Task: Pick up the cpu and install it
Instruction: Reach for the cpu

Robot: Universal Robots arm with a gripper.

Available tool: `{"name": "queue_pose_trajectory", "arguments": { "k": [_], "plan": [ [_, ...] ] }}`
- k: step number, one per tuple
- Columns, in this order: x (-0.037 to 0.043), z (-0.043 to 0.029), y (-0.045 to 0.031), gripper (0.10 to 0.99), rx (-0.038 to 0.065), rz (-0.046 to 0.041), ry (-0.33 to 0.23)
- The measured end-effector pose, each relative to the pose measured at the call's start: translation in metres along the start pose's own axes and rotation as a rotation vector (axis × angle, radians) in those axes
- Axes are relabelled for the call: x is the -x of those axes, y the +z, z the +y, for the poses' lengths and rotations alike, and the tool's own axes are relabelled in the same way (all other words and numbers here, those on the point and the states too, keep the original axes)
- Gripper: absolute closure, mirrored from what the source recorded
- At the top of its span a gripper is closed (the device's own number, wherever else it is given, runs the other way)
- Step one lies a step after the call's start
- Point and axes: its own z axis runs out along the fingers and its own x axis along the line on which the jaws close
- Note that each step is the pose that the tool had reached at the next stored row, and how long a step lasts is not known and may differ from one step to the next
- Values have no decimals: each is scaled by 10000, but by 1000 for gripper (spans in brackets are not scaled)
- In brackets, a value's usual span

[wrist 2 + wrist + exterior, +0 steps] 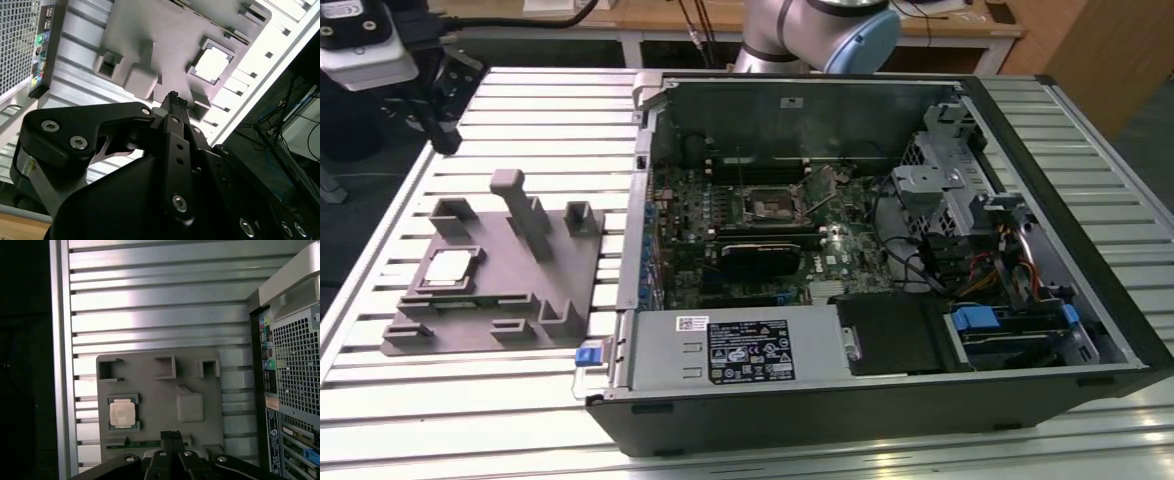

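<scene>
The pick-up is the step in hand and, as I judge it, has barely begun: the cpu [450,266] lies flat, silvery face up, in a square pocket of the grey fixture [507,310], untouched and with nothing on top of it. In both wrist views it sits in that same pocket [122,414] [212,64], with a raised block in the fixture's middle beside it. The open computer case [1067,110] stands just beside the fixture on the exterior view's right. Inside it, well apart from the fixture, the dark square socket [767,205] on the board looks unfilled. Taking the chip would, in my view, call for the fingers to part wide enough to span its edges. They would also have to come squarely over the pocket and descend straight, since the pocket walls hug the chip closely. The gripper [172,436] is closed on nothing, its two fingertips pressed together. It hangs high above the fixture, clear of it and pointing downward. In the first wrist view its tips line up with the fixture's edge, not with the cpu. Farthest back, the arm's blue-capped joint [861,40] rises behind the case.
</scene>
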Motion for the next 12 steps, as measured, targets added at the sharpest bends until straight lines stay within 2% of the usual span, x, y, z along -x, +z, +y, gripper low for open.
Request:
{"name": "queue_pose_trajectory", "arguments": {
  "k": [12],
  "plan": [
    [-271, -22, 33, 980, 1, -1, 0]
  ]
}}
